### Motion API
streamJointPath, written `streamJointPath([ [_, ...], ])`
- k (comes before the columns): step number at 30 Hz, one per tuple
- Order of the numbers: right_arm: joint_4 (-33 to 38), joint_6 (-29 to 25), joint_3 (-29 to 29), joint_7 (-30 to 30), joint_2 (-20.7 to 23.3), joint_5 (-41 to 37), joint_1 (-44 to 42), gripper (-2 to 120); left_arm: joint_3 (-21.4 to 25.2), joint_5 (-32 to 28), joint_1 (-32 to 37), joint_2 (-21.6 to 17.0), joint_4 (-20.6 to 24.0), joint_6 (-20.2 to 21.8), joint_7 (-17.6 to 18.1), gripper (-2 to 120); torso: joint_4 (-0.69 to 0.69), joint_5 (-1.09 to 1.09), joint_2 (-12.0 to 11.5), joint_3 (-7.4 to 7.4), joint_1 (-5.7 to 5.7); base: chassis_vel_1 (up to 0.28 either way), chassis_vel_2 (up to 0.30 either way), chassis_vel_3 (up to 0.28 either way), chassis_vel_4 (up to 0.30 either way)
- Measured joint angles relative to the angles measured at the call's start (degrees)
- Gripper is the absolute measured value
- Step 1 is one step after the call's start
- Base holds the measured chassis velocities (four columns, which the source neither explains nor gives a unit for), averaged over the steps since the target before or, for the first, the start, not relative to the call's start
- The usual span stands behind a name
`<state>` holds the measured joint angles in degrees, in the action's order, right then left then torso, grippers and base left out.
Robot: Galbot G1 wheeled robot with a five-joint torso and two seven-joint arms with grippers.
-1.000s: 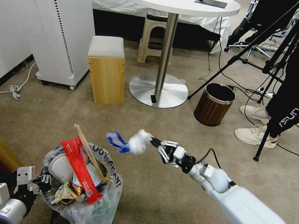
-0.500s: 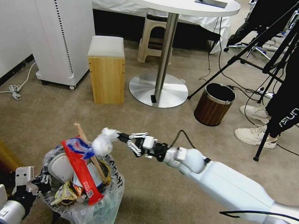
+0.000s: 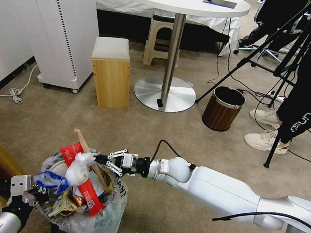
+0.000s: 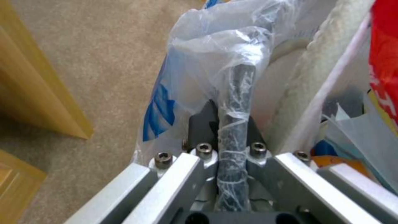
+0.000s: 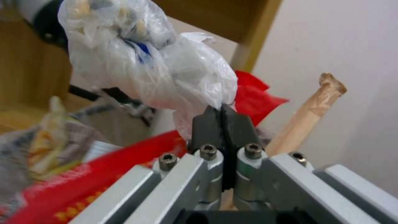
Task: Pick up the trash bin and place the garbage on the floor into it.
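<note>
Right gripper [image 3: 99,158] reached across over the small round dark trash bin lined with crinkled clear plastic [image 3: 103,217], fingertips pinched tight on a crumpled white plastic wad with blue print [image 3: 77,167]; the wad hangs above the piled garbage, its blue tail [image 3: 50,179] draped toward the bin's left edge. Left gripper [image 4: 232,130] at the bin's left side, jaws clamped on the bag-wrapped dark rim [image 4: 238,102]. The bin sits low over the beige short-pile carpet [image 3: 182,144], stuffed with a long red wrapper [image 3: 86,186], a wooden stick [image 3: 88,151] poking up, and snack packets.
</note>
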<state>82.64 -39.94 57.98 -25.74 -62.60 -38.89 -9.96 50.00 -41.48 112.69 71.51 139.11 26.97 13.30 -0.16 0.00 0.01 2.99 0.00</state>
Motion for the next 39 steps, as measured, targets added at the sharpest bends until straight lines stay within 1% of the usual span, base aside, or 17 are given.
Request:
streamJointPath([
  [1, 0.4, 0.0, 0.8, 0.0, -0.3, -0.1, 0.2, 0, 0.2, 0.1, 0.2, 0.3, 0.1, 0.0, 0.0, 0, 0.03, 0.00, 0.0, 0.00, 0.00, 0.000, 0.000, 0.000, 0.000],
  [5, 1.0, 0.0, 1.7, -0.1, 0.4, -0.3, 0.3, 0, 0.5, -0.2, 0.2, 0.5, 0.2, 0.0, 0.1, 0, 0.01, -0.01, 0.0, 0.00, 0.00, 0.000, 0.000, 0.000, 0.000],
  [11, 1.5, -0.2, 1.0, -1.1, 3.1, 0.0, -1.0, 0, 0.4, -0.2, 0.3, 1.0, 0.0, 0.0, 0.2, 0, 0.00, 0.00, 0.0, 0.00, 0.00, 0.000, 0.000, 0.000, 0.000],
  [15, 0.7, -0.4, 0.3, -1.5, 3.6, 0.6, -1.8, 0, 0.2, 0.0, 0.4, 1.5, 0.2, 0.0, 0.2, 0, 0.01, 0.00, 0.0, -0.01, 0.00, 0.000, 0.000, 0.000, 0.000],
  [23, -2.0, -1.1, -0.7, -2.0, 4.1, 1.7, -4.2, 0, 0.5, -0.2, 1.0, 1.3, 1.2, 0.0, 0.3, 0, 0.00, 0.00, 0.0, 0.00, 0.00, 0.000, 0.000, 0.000, 0.000],
  [32, -2.5, -1.1, -1.8, -2.0, 4.1, 2.2, -5.1, 0, 0.4, -0.2, 1.1, 1.3, 1.2, -0.1, 0.3, 0, 0.01, 0.00, 0.0, 0.00, 0.00, 0.000, 0.000, 0.000, 0.000],
  [33, -2.4, -1.0, -2.0, -2.0, 4.2, 2.2, -5.1, 2, 0.4, -0.3, 1.1, 1.3, 1.2, -0.1, 0.3, 0, 0.01, 0.00, 0.0, -0.01, 0.00, 0.000, 0.000, 0.000, 0.000],
  [35, -2.2, -0.7, -2.3, -1.9, 4.2, 2.0, -5.1, 12, 0.4, -0.3, 1.1, 1.2, 1.2, -0.1, 0.3, 0, 0.01, 0.00, 0.0, 0.00, 0.00, 0.000, 0.000, 0.000, 0.000],
  [36, -2.2, -0.7, -2.3, -1.9, 4.2, 2.0, -5.1, 12, 0.4, -0.3, 1.1, 1.2, 1.2, -0.1, 0.3, 0, 0.01, 0.00, 0.0, 0.00, 0.00, 0.000, 0.000, 0.000, 0.000],
  [39, -1.6, -0.5, -2.7, -1.8, 4.4, 1.7, -5.1, 25, 0.6, -0.3, 1.4, 1.0, 1.2, -0.1, 0.3, 0, 0.01, 0.00, 0.0, 0.00, 0.00, 0.000, 0.000, 0.000, 0.000],
])
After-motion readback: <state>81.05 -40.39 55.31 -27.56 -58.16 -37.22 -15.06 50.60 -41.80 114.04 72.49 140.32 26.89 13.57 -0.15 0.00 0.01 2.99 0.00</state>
